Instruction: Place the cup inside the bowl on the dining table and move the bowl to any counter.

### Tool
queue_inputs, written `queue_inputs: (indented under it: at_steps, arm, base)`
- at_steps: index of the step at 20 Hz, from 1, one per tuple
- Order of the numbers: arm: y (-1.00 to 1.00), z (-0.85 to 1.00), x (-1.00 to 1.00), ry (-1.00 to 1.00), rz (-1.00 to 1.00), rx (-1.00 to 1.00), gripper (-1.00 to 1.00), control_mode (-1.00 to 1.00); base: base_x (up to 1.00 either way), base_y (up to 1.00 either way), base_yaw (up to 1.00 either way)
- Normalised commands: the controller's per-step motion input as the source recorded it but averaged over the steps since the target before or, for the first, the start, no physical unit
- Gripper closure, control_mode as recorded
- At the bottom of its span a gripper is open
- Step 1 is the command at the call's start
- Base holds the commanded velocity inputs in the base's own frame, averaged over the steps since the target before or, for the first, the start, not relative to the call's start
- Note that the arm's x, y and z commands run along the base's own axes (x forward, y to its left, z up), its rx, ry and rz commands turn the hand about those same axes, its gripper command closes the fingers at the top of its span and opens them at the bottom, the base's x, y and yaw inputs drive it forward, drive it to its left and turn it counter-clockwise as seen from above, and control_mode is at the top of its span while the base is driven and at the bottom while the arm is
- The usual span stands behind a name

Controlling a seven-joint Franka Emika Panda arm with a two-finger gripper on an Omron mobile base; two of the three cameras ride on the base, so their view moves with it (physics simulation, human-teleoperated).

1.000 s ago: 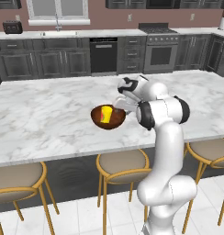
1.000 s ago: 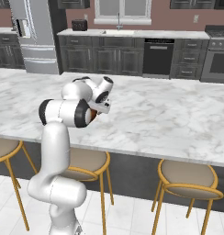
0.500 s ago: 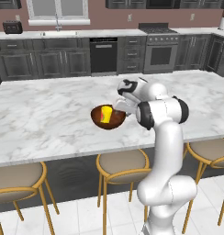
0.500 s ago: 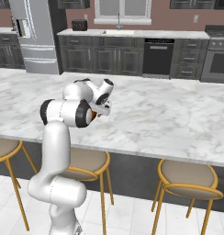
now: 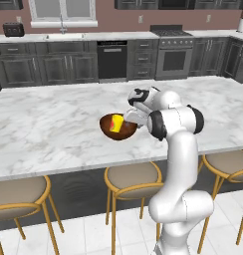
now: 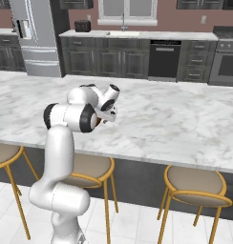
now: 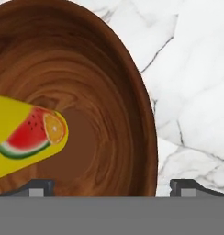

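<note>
The cup (image 7: 26,137) already lies inside the bowl (image 7: 100,69), fingers (image 7: 38,187) wide astride its three o'clock rim, carrying to a counter remains.

Two base cameras looking forward and down from behind the arm, both sharing the dining table (image 5: 54,124) and far counter (image 6: 137,34), hand camera hovering close, peering into the bowl (image 7: 100,69) filling the frame's left

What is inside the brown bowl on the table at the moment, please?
The yellow cup lies tipped inside the bowl, its watermelon picture facing up. Bare wood shows around it; the patch of bowl under the cup is covered.
</note>
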Motion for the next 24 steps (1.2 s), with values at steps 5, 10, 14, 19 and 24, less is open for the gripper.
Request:
queue_inputs:
  at_steps: [5,10,14,19,24]
  arm:
    - [0.09,0.00,0.02,0.00,0.00,0.00,-1.00,-1.00]
    - [0.27,0.00,0.00,0.00,0.00,0.00,-1.00,-1.00]
    - [0.30,0.00,0.00,0.00,0.00,0.00,-1.00,-1.00]
    - [0.20,0.00,0.00,0.01,0.00,0.00,-1.00,-1.00]
    - [0.14,-0.11,0.00,0.00,0.00,0.00,-1.00,-1.00]
  base:
    - [0.00,0.00,0.00]
    - [0.00,0.00,0.00]
    - [0.00,0.00,0.00]
    - [0.00,0.00,0.00]
    - [0.00,0.00,0.00]
